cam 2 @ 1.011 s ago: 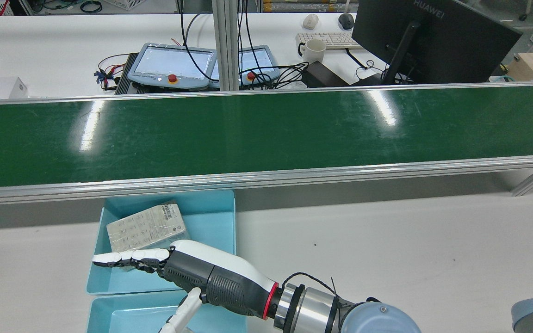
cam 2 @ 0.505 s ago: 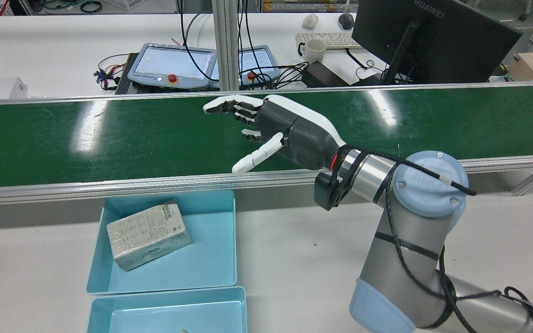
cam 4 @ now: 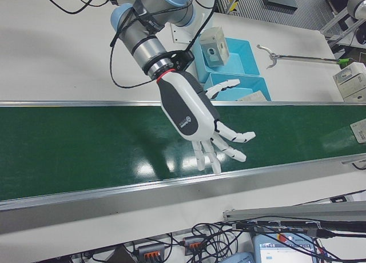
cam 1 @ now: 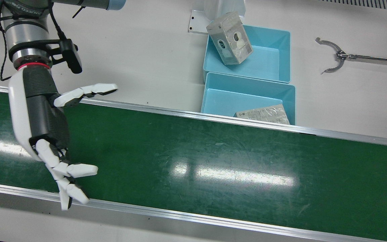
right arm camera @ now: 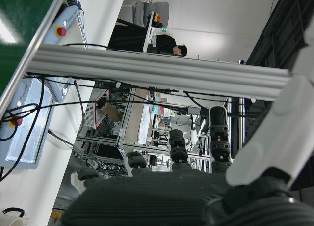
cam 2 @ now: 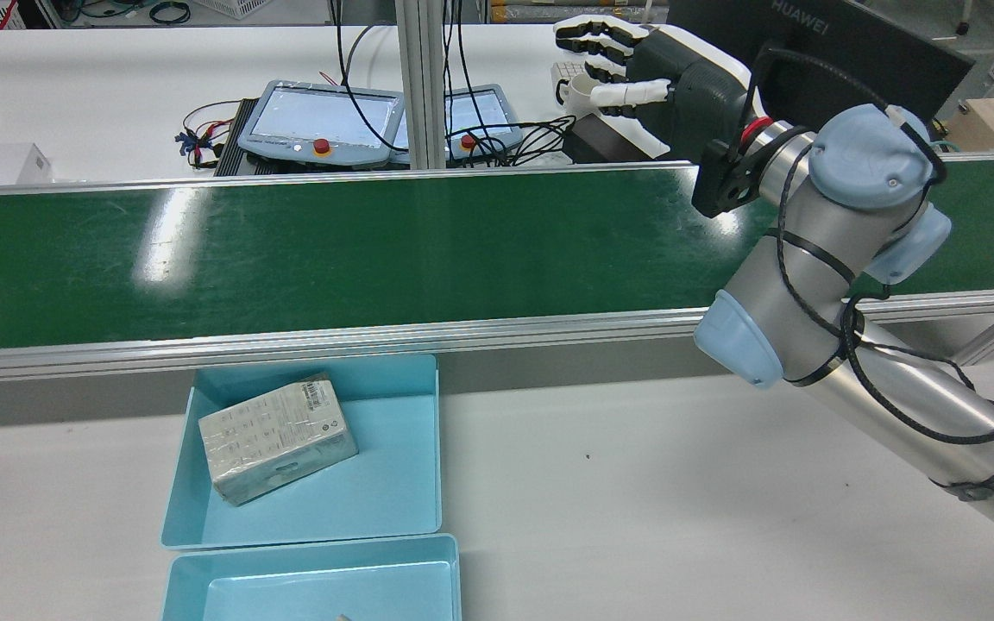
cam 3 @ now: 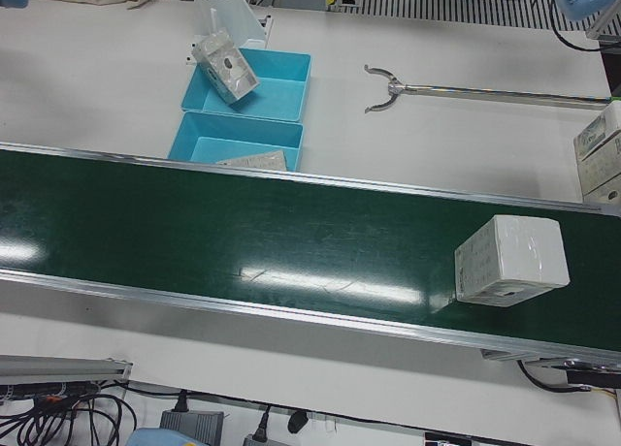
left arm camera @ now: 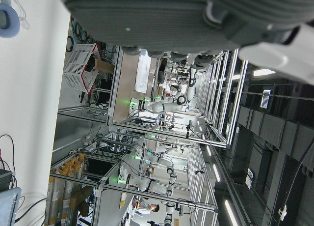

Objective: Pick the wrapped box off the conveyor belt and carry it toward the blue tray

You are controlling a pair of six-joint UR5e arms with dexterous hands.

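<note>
Right robot hand over belt, fingers spread, empty. Left robot hand barely seen; open, empty. Wrapped box on belt, well apart from blue tray. Another box lies in tray.

Behind your white tabletop stands a second white bench carrying two teach pendants, a black monitor, a keyboard and a mug. An aluminium post rises between them. Ceiling light strips reflect as glare patches.
</note>
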